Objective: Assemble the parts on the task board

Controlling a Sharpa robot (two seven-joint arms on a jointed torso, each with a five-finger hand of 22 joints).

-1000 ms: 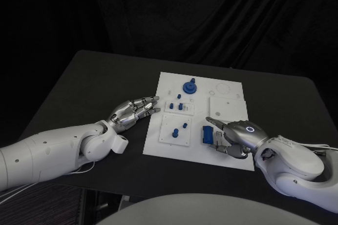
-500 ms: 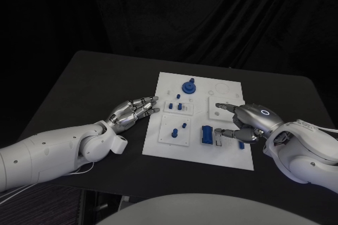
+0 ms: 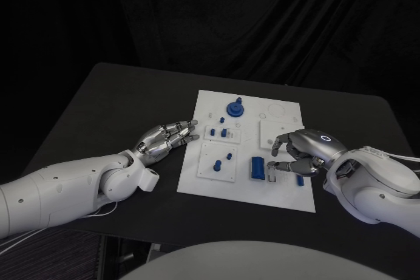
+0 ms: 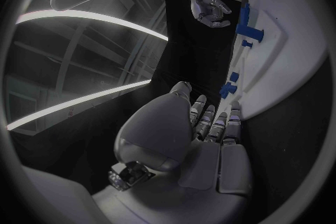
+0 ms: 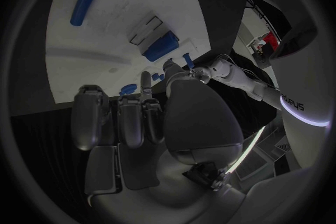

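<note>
Hovering over task board (image 3: 284, 192): right hand (image 3: 303, 151), fingers curled, empty; left hand (image 3: 164, 139) open beside board.

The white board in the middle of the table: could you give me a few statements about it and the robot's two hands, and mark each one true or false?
1. The left hand rests at the task board's edge, holding nothing. True.
2. The right hand is lifting the large blue block off the board. False: the block lies flat on the board beside that hand, and nothing shows in the hand's grip.
3. A round blue part stands near the board's far end. True.
4. The two hands touch each other over the board. False: they are well apart, one at each side of the board.
5. A slim blue part lies on the board close to the right hand. True.
</note>
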